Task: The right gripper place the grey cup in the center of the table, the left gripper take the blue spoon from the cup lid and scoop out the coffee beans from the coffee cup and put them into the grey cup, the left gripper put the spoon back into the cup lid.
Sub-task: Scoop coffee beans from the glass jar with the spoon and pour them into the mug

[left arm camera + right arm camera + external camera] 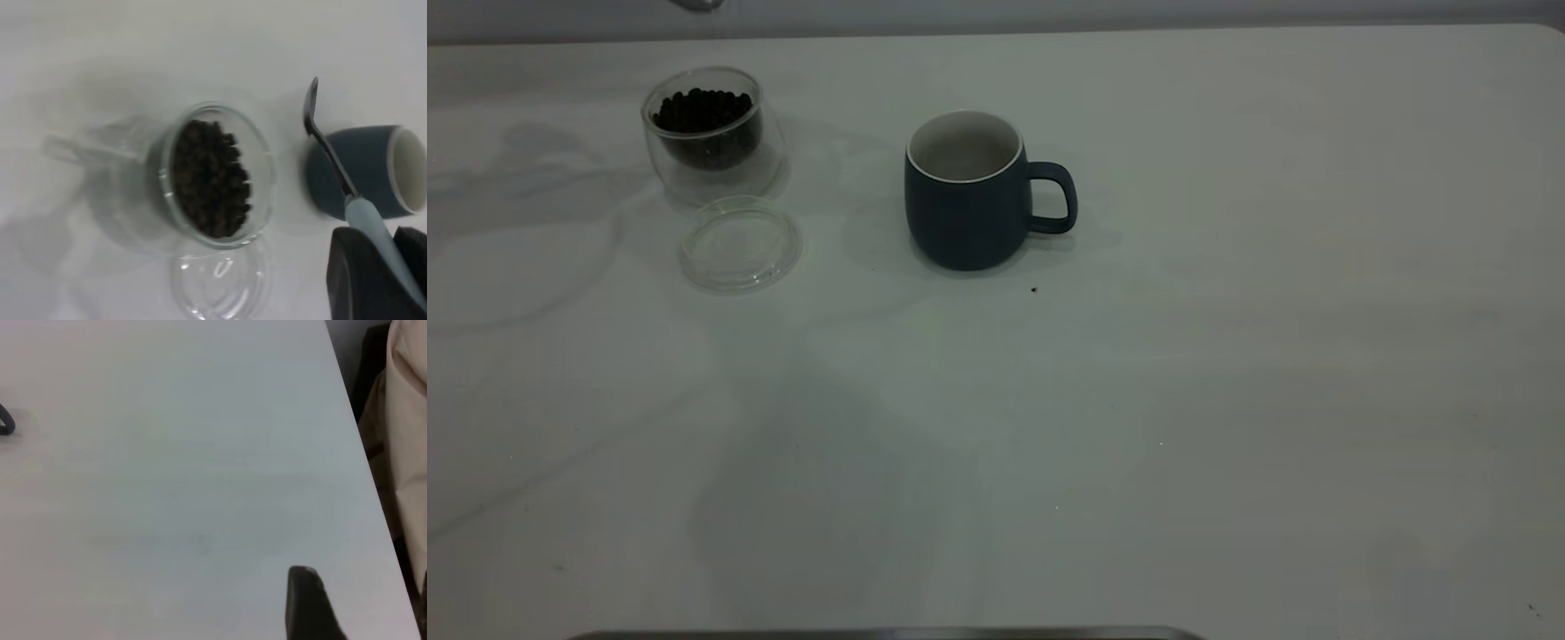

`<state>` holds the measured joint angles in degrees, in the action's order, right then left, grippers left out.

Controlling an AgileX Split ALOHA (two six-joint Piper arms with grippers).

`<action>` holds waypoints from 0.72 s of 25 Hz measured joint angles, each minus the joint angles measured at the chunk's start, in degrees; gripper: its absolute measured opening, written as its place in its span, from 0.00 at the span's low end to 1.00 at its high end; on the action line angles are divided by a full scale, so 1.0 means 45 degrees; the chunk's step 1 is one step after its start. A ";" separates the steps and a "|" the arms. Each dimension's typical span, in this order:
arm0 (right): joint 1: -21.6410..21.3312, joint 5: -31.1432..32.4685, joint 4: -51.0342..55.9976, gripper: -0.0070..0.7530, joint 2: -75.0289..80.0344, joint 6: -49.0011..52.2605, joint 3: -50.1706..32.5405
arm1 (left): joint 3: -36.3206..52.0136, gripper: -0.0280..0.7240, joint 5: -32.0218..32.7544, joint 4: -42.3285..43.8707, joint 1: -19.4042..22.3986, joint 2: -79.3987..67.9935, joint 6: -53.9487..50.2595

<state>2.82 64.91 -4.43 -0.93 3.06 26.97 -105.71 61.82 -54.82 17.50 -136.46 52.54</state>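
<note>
The grey cup [969,191] stands upright near the middle of the table [1227,400], handle to the right; the left wrist view also shows the grey cup [367,170]. The coffee cup [704,133] holds the coffee beans [212,179] at the back left. Just in front of it lies the cup lid [740,242], with nothing on it. My left gripper [383,250] is shut on the pale handle of the blue spoon [330,157]. The spoon's bowl is held in the air between the two cups. My right gripper [308,603] is over bare table near the right edge.
A single dark speck [1034,289] lies on the table just in front of the grey cup. Beyond the table's right edge a beige object [407,420] shows in the right wrist view. Neither arm shows in the exterior view.
</note>
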 joint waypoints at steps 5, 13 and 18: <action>0.0000 0.0000 0.0000 0.49 0.0000 0.0000 0.0000 | 0.0000 0.20 -0.0233 0.0179 0.0123 -0.0975 -0.0185; 0.0000 0.0000 0.0000 0.49 0.0000 0.0000 0.0000 | -0.0002 0.20 -0.0336 0.0325 0.0135 -0.1768 -0.0231; 0.0000 0.0000 0.0000 0.49 0.0000 0.0000 0.0000 | -0.0026 0.20 -0.0507 0.0269 0.0135 -0.1921 -0.0300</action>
<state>2.82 64.91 -4.43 -0.93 3.06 26.97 -105.83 59.54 -53.61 18.11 -145.10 51.19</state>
